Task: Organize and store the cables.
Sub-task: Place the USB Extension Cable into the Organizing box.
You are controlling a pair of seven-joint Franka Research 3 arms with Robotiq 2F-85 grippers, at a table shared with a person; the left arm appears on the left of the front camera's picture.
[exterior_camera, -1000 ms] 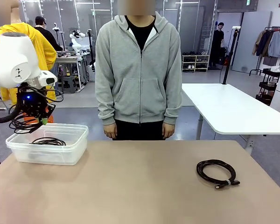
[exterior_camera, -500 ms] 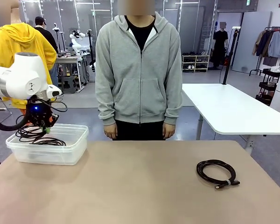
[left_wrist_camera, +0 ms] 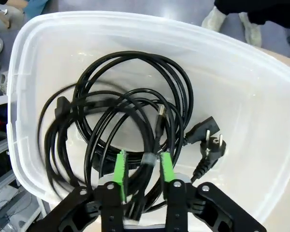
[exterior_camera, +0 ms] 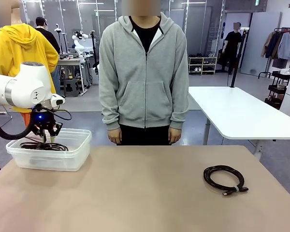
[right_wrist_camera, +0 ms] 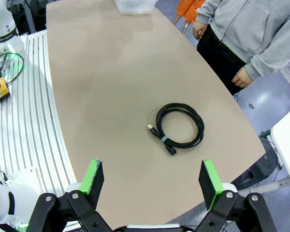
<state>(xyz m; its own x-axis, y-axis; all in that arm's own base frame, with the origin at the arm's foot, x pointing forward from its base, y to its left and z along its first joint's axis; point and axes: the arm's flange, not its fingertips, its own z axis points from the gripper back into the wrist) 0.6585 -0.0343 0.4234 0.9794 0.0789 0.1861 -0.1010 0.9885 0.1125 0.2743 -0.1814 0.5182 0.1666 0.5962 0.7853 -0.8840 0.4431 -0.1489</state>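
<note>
Wrist camera tells it best: down the left claw, green pads straddle the banded strands of the cables piled in the bin, plug out at 3 o'clock, though pinching or let go I can't tell, while the front view has that claw dipped over the bin at 9 o'clock. Right claw gapes wide and empty above the tan table, person at 12 o'clock, white table behind. One coil lies flat at 4 o'clock, long axis 10-to-4, plug ends toward 5
</note>
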